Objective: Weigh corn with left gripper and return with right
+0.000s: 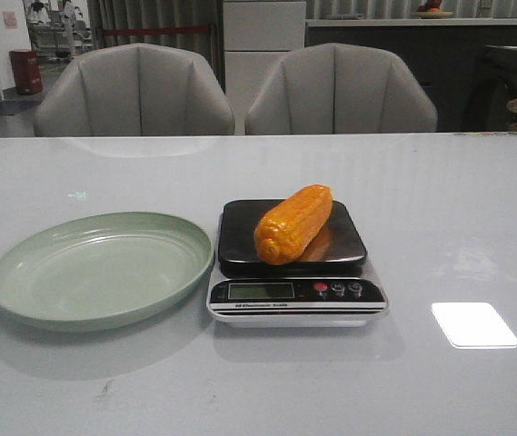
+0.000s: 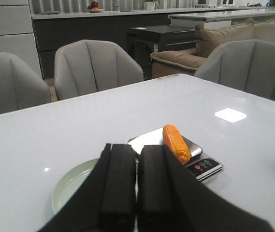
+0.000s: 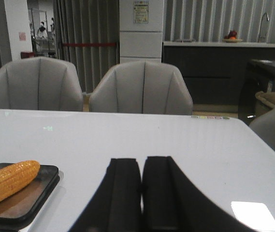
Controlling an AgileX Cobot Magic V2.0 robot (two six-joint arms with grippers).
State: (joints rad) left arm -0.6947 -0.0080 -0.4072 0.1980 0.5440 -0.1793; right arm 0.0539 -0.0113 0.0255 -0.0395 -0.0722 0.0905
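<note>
Both hands are closed with nothing between their fingers: the left hand (image 2: 136, 193) shows two black fingers pressed together with only a thin seam between them, raised above the white worktop (image 2: 103, 116) on the near side of the plate and scale, and the right hand (image 3: 142, 193) shows the same, its fingers side by side and empty, held off to the side of the scale over bare worktop. Neither hand appears in the front view. Corn (image 1: 293, 223) lies on its side on the dark platform of a kitchen scale (image 1: 294, 292), set at a slant so that its blunt end points toward the near left corner of the platform and its far end toward the back right. It rests entirely on the platform, touched by no hand. The scale has a small display window and a red button with two dark buttons along its front edge; the reading is too small to make out. Just beside the scale on its left sits a pale green plate (image 1: 22, 272), its rim close to the scale's corner. Two grey chairs (image 1: 135, 91) stand behind the far edge of the worktop.
</note>
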